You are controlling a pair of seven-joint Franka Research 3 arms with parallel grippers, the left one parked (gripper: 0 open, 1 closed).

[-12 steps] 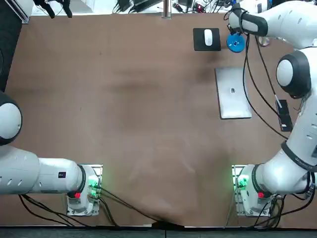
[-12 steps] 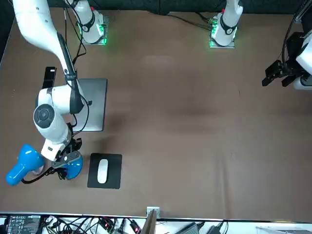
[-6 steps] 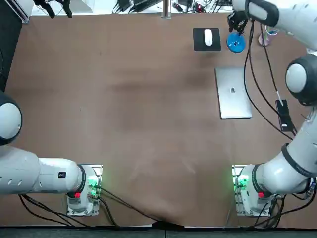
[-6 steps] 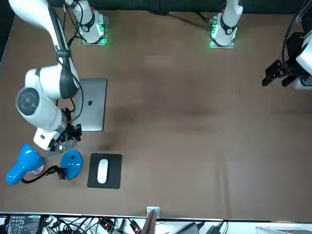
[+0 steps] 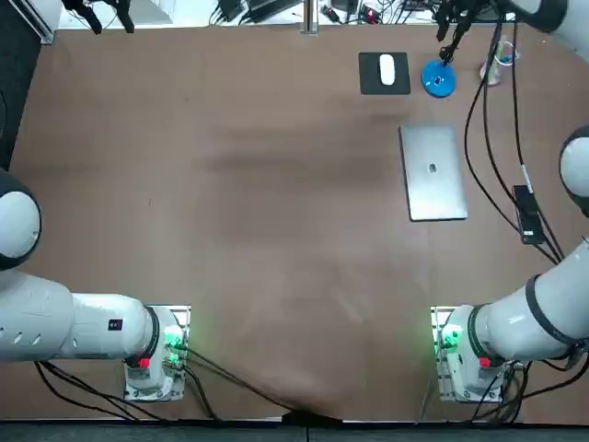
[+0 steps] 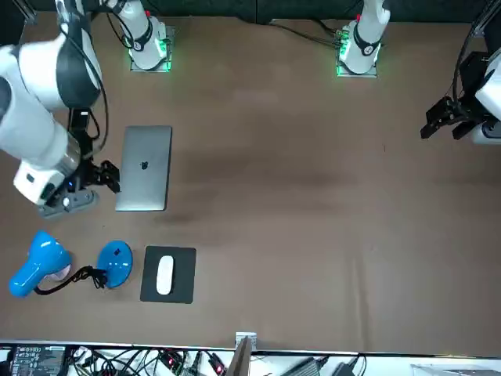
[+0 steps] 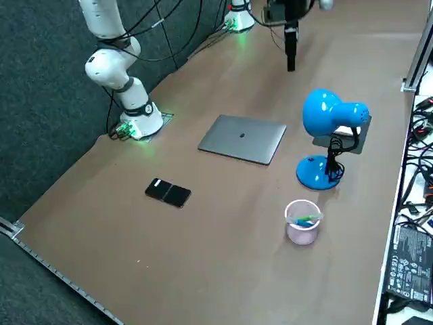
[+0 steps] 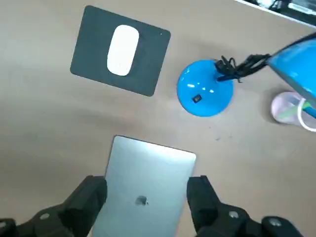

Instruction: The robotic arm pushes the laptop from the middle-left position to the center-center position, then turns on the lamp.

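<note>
Hovering well above the table [image 5: 230, 184], the right gripper [image 8: 146, 195] hangs with fingers spread wide and empty, the closed laptop [image 5: 433, 172] lying flat below it, untouched. The laptop sits in the robot's right half of the table, near the blue lamp [image 7: 328, 135], whose round base stands just beside the mouse pad [image 5: 370, 83] with its white mouse [image 5: 386, 67].

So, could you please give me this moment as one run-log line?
right hand: open, empty, high above table | laptop: closed, flat | blue lamp: beside laptop, hand off it
</note>
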